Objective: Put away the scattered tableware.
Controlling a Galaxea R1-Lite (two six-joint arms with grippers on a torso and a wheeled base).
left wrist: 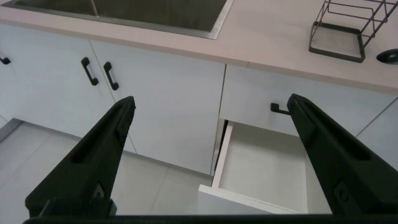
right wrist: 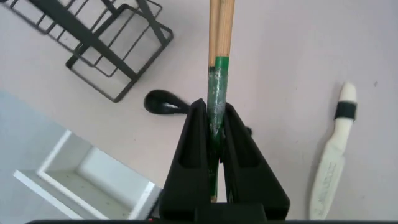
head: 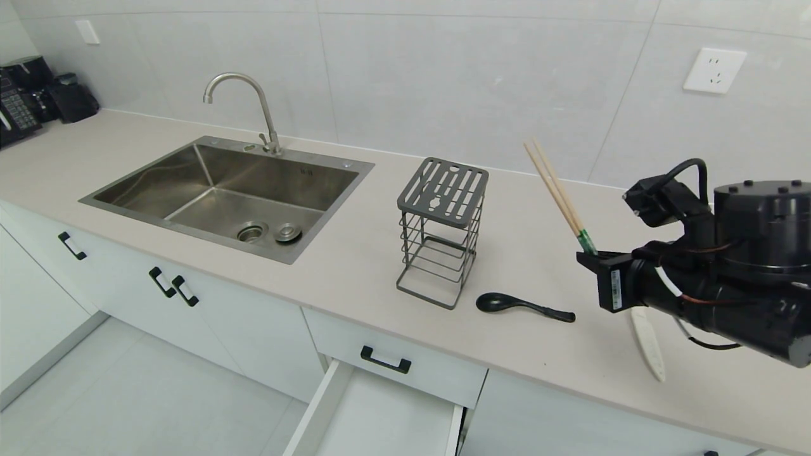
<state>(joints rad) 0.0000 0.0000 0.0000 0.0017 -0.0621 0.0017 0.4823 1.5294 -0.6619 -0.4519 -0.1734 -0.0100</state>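
On the counter (head: 355,266), the wire rack (head: 441,231) stands upright with a slotted top. In the head view it is at about 9 o'clock from the right gripper (head: 592,256), well apart. Those jaws are clamped on the green ends of the chopsticks (head: 557,190), a pale wooden pair whose long axis runs up toward 11 o'clock. The left gripper (left wrist: 211,106) hangs spread wide and empty before the open drawer (left wrist: 267,168), so the right arm seems nearer the rack.

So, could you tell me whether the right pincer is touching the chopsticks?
Touching. The right wrist view shows the right pincer clamped on the green end of the chopsticks, with no gap on either side.
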